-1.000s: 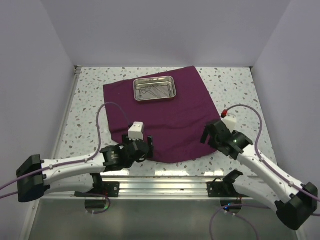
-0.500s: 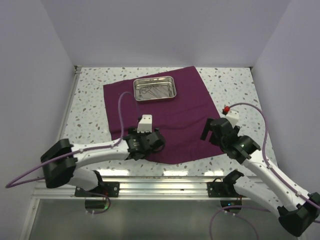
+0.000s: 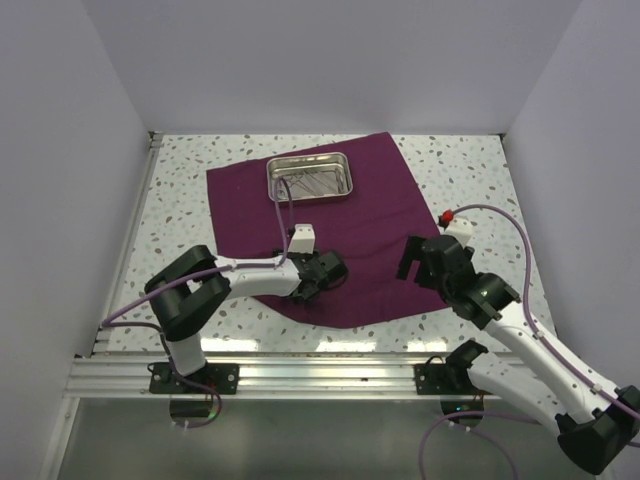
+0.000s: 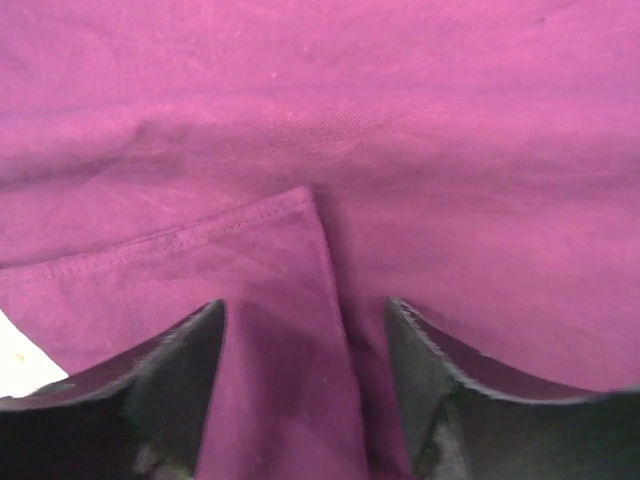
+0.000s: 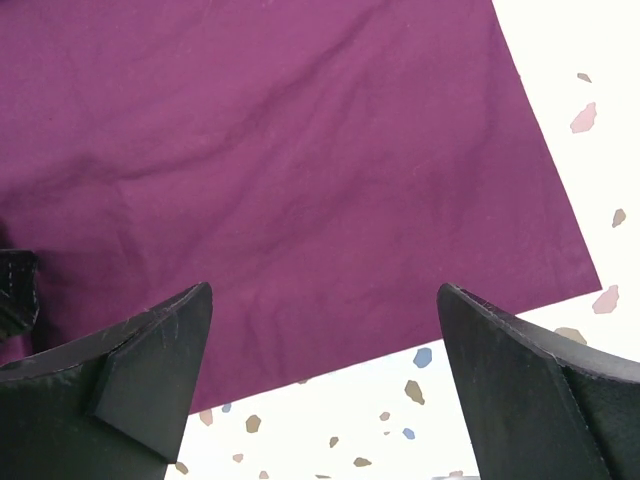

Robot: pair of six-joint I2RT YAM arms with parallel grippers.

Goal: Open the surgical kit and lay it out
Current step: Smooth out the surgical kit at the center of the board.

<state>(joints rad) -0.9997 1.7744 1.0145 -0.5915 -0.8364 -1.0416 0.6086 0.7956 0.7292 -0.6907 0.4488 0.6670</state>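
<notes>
Where the white speckled table (image 3: 170,200) meets plain pale walls (image 3: 330,60), the dark purple cloth wrap (image 3: 375,225) lies spread out. The steel tray (image 3: 310,156), holding small silver instruments (image 3: 310,183), sits on its far part. Left gripper (image 4: 305,320): fingers apart, straddling a folded-over corner of the wrap. Right gripper (image 5: 325,300): spread wide above the wrap's near right edge, gripping nothing.

Count from the top view:
- 1 purple cloth (image 3: 380,230), centre.
- 1 steel tray (image 3: 310,157) on it, upper middle.
- instruments (image 3: 305,183) in the tray: thin silver pieces, overlapping, too small to count.
- 2 arms: left arm (image 3: 250,275), right arm (image 3: 525,335).
- 2 grippers: left gripper (image 3: 338,271), right gripper (image 3: 410,262).
- 2 purple cables (image 3: 278,215), one per arm.
- 1 metal rail (image 3: 330,370), bottom.
</notes>
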